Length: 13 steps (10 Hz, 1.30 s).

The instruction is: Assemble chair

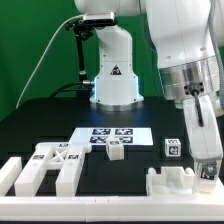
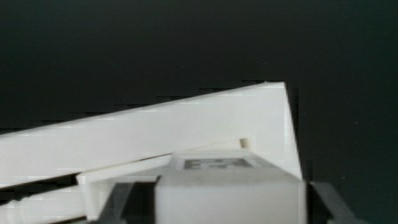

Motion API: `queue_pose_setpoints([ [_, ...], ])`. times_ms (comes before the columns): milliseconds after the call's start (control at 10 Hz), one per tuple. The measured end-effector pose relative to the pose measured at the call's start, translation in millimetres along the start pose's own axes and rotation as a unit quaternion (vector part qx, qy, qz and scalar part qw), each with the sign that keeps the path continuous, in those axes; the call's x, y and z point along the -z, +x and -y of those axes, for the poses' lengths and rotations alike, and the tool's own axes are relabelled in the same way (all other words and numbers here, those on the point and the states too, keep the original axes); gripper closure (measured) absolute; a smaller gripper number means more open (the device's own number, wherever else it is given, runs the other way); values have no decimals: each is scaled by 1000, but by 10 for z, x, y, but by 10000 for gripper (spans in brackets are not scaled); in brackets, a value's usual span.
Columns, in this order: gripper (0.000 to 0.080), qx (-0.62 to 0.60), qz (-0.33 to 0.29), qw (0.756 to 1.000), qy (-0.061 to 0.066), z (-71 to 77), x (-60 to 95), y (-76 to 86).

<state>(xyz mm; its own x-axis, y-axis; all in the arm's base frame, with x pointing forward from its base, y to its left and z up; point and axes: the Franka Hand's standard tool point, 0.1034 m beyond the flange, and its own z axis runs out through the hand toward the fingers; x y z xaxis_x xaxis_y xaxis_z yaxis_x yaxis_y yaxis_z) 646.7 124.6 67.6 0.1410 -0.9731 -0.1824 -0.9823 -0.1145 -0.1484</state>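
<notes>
In the exterior view the tool (image 1: pixel 207 172) hangs over the front right corner of the worktop (image 1: pixel 55 120), with the arm coming down from above. How far it is spread cannot be told here, because its tips blur into something pale. The chair lies in loose white pieces across the front half of the worktop. One notched block (image 1: pixel 175 182) sits at the front right corner, near the tool. One tagged cube (image 1: pixel 172 148) stands just behind it. One smaller cube (image 1: pixel 115 151) rests near the middle, just in front of the marker board (image 1: pixel 112 133). At the front left corner a cluster of bars (image 1: pixel 45 165) with tags lies packed together, and its pieces cannot be counted apart. A border rail (image 1: pixel 110 208) runs along the front edge. The robot base (image 1: pixel 113 80) stands at the middle of the back edge.

In the wrist view two dark fingers (image 2: pixel 128 200) stand against opposite sides of one white tagged block (image 2: pixel 222 172), so the tool pinches it, spread only as wide as the block. Beyond the block one flat white panel (image 2: pixel 160 130) slants across the black worktop. Whether the panel and the block are joined cannot be told.
</notes>
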Motion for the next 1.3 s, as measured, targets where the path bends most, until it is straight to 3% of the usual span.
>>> queue_pose_setpoints([
  [100,437,118,3,993,-12,-7,18,31],
  [200,234,199,-2,980,-23,-2,39,3],
  [300,175,264,-6,964,-27,-14,37,-41],
  [500,158,345,-5,938,-28,-17,34,3],
  [600,151,423,-8,905,-33,-16,33,22],
  [700,151,546,-34,836,-48,15,28,50],
  [800,151,581,-49,811,-47,42,20,17],
  [900,151,547,-45,835,-43,38,19,17],
  [1000,230,542,-46,838,-42,39,20,22],
  [1100,431,499,-46,865,-38,40,18,6],
  [1200,431,449,-46,892,-34,35,16,11],
  [1300,505,410,-47,910,-33,29,12,27],
])
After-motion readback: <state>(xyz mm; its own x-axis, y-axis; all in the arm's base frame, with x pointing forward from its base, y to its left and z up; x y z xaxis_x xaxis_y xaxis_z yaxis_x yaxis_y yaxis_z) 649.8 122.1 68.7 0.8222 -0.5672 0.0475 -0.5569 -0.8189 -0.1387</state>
